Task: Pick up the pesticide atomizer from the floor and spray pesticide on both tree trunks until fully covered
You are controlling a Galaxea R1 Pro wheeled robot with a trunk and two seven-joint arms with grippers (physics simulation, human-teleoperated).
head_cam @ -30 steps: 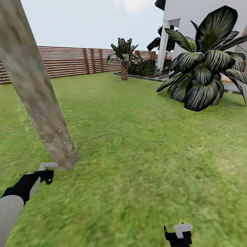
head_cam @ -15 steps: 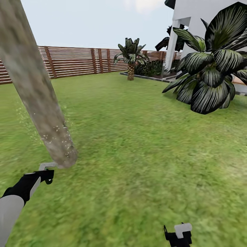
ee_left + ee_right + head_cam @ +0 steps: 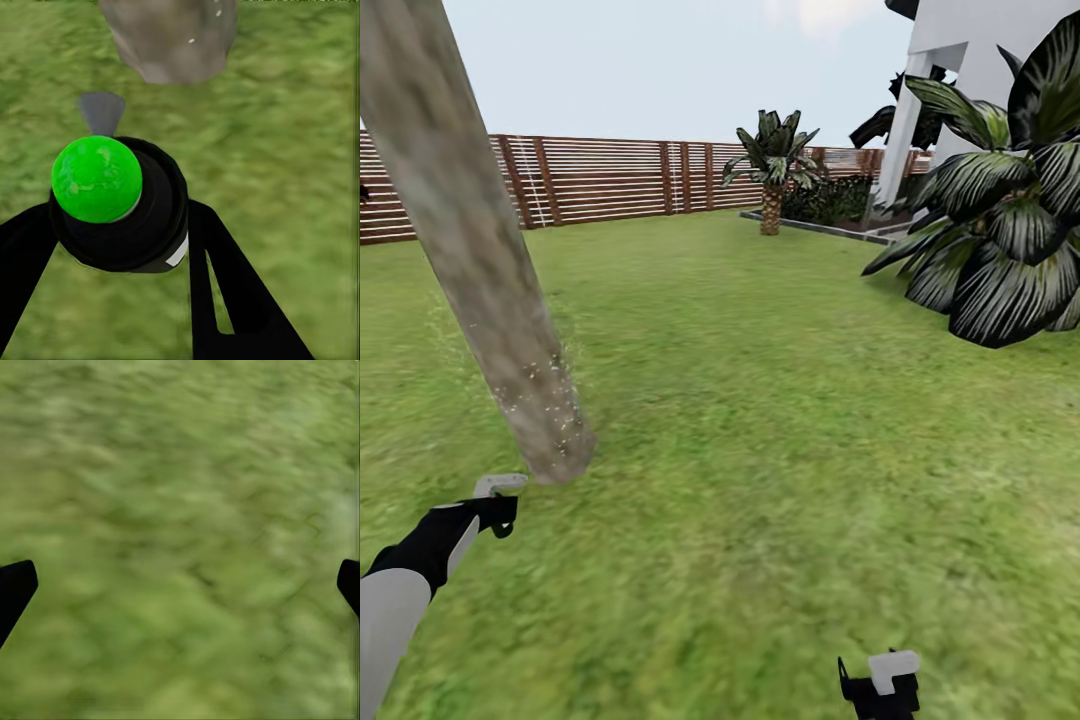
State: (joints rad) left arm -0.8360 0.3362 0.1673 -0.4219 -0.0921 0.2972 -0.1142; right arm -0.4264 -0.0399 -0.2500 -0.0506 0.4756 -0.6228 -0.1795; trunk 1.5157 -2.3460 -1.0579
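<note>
A thick grey-brown tree trunk [image 3: 480,280] leans across the left of the head view, its foot in the grass and pale specks dotted over its lowest part. My left gripper [image 3: 495,512] hangs just short of that foot, shut on the pesticide atomizer [image 3: 498,487]. In the left wrist view the atomizer [image 3: 112,202] is a black round body with a bright green ball on top and a grey nozzle aimed at the trunk [image 3: 169,37]. My right gripper [image 3: 880,685] is low at the front right, open over bare grass [image 3: 180,510], nothing between its fingers.
A brown slat fence [image 3: 610,180] closes the lawn at the back. A short palm [image 3: 772,190] stands before it, and a large dark-leaved plant [image 3: 1000,250] and the white house [image 3: 980,60] are at the right. Open grass [image 3: 760,450] spreads in the middle.
The head view has turned left, so fence, palm and dark plant sit further right in the picture. Both grippers keep their places in the picture, the left still holding the atomizer by the trunk.
</note>
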